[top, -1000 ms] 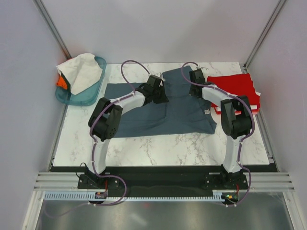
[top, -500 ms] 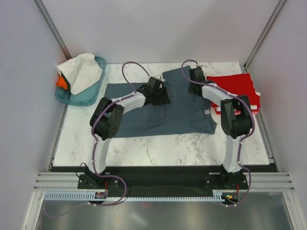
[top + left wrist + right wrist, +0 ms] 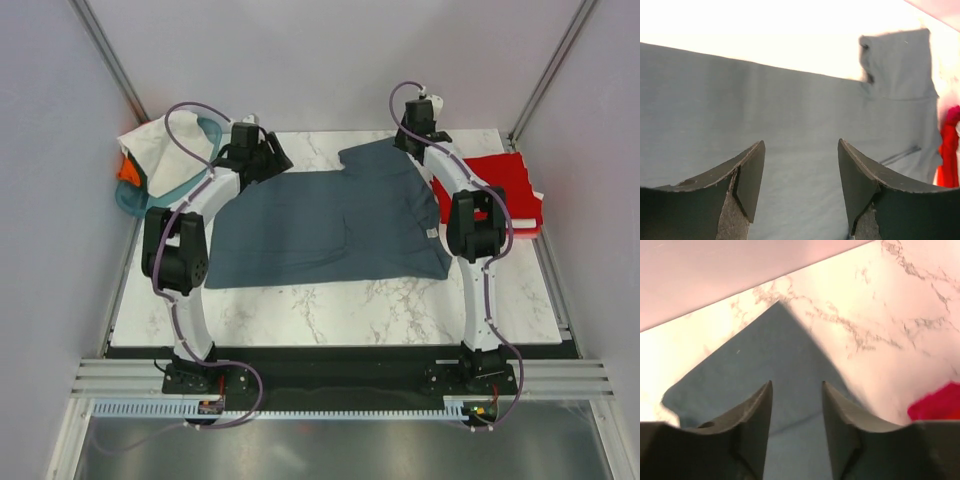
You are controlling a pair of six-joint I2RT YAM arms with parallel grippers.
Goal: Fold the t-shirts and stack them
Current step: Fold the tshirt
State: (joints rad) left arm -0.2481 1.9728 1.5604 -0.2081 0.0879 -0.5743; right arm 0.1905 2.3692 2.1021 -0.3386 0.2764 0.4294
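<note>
**Operator:** Where does the slate blue-grey t-shirt (image 3: 330, 225) lie?

**Technician:** It lies flat at the centre of the table (image 3: 330, 300), long axis left to right, its far edge beneath both grippers.

**Operator:** What is the jaw state?

**Technician:** The left gripper (image 3: 800, 142) is spread and empty over the far-left corner. The right gripper (image 3: 796, 383) is spread and empty over the far-right corner. Each arm is nearest its own corner.

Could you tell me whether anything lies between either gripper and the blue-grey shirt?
Nothing visible does. The left gripper and right gripper are open, and each wrist view shows the shirt directly ahead, uncovered.
</note>
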